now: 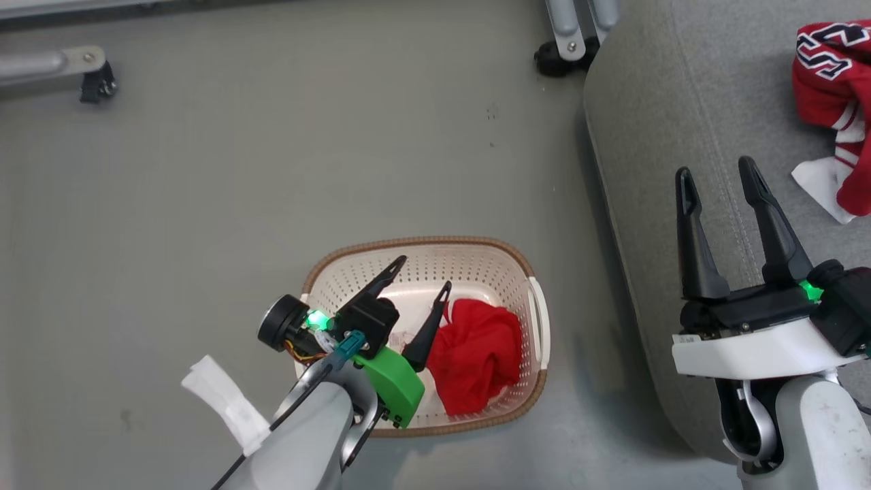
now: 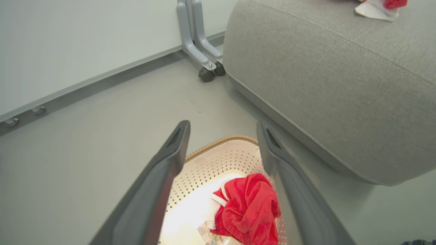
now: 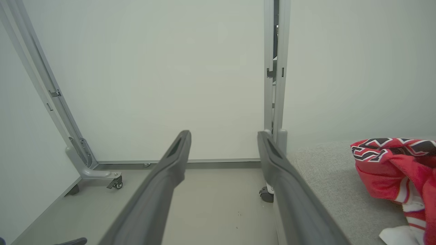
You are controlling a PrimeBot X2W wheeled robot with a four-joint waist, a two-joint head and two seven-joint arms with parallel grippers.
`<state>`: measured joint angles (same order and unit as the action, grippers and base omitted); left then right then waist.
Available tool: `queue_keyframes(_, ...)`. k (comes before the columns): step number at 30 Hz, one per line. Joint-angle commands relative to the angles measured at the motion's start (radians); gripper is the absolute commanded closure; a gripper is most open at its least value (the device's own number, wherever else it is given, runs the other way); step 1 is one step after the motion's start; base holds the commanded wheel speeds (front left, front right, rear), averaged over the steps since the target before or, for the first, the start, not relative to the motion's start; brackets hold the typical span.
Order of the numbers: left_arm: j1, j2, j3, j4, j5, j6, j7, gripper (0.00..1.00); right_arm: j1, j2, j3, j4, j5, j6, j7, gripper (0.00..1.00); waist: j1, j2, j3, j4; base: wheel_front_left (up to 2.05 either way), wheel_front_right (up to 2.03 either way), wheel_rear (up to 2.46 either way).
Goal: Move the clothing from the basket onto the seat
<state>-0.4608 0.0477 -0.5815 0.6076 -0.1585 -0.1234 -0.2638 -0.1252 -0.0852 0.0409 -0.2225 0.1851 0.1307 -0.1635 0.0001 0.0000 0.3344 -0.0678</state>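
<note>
The cream basket (image 1: 476, 262) with a brown rim stands on the floor and holds a plain red garment (image 1: 476, 354) in its right half. My left gripper (image 1: 422, 272) hangs open over the basket, its fingers just left of that garment, which the left wrist view frames as red cloth (image 2: 250, 211) inside the basket (image 2: 218, 160). A lettered red garment (image 1: 837, 75) with white trim lies on the grey seat (image 1: 680, 102) at the far right. My right gripper (image 1: 718, 173) stands open above the seat's near edge, holding nothing. The right wrist view has that lettered garment (image 3: 391, 166) on the seat (image 3: 327, 183).
Grey wheeled frame legs (image 1: 565, 41) stand by the seat's far corner, and another leg (image 1: 61, 68) is at the far left. A white wall panel (image 3: 170, 78) closes the back. Bare grey floor (image 1: 238, 190) surrounds the basket.
</note>
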Motion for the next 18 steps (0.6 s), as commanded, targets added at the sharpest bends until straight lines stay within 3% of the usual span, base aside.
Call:
queue_keyframes(1, -0.044, 0.006, -0.024, 0.027, -0.015, -0.005, 0.007, 0.0, -0.028, 0.003, 0.004, -0.007, 0.008, 0.0, -0.014, 0.0, -0.0001, 0.0, 0.184, -0.073, 0.0, 0.0, 0.0)
queue_keyframes(10, -0.219, 0.006, -0.271, 0.212, -0.121, -0.008, 0.1, 0.0, -0.135, 0.022, 0.037, 0.011, 0.027, 0.0, -0.073, 0.0, -0.0001, 0.0, 0.401, -0.162, 0.0, 0.0, 0.0)
queue_keyframes(18, -0.327, 0.022, -0.383, 0.362, -0.182, -0.008, 0.122, 0.0, -0.186, 0.033, 0.063, 0.019, 0.053, 0.0, -0.1, 0.0, -0.0001, 0.0, 0.545, -0.243, 0.0, 0.0, 0.0)
